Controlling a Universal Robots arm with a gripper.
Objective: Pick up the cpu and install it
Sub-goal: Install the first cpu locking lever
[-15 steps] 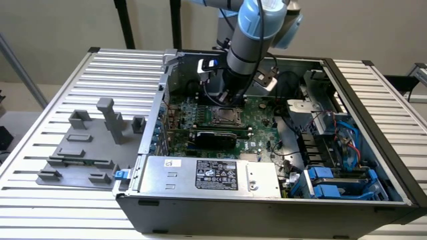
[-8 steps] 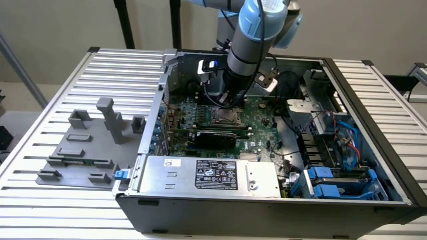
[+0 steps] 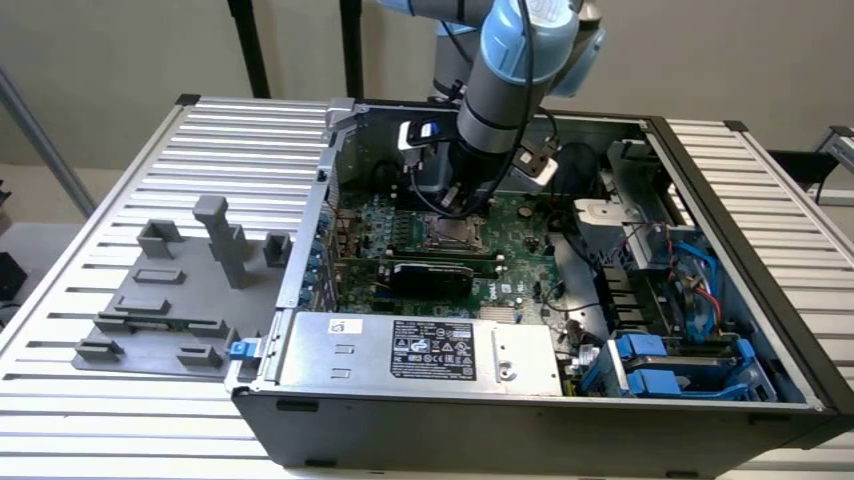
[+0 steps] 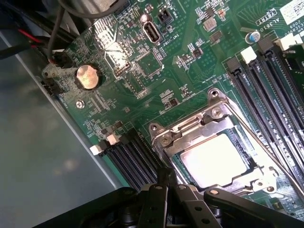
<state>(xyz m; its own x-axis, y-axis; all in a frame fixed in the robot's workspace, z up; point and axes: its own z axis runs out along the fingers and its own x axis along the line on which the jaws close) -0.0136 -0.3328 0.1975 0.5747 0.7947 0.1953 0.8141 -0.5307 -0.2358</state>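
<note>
The cpu (image 4: 214, 160) lies flat in the socket's metal frame (image 4: 190, 124) on the green motherboard (image 4: 142, 71), its pale silver top facing up. My gripper (image 4: 165, 176) hovers close beside the socket's edge, fingers together and empty, apart from the chip. In the exterior view the gripper (image 3: 451, 208) hangs inside the open computer case, just above the socket (image 3: 445, 233) in the middle of the board.
Black memory slots (image 4: 266, 80) flank the socket on both sides. A silver power supply box (image 3: 420, 350) sits at the case front, and blue drive cages (image 3: 667, 365) on the exterior view's right. A grey fixture plate (image 3: 174, 300) lies outside on the slatted table.
</note>
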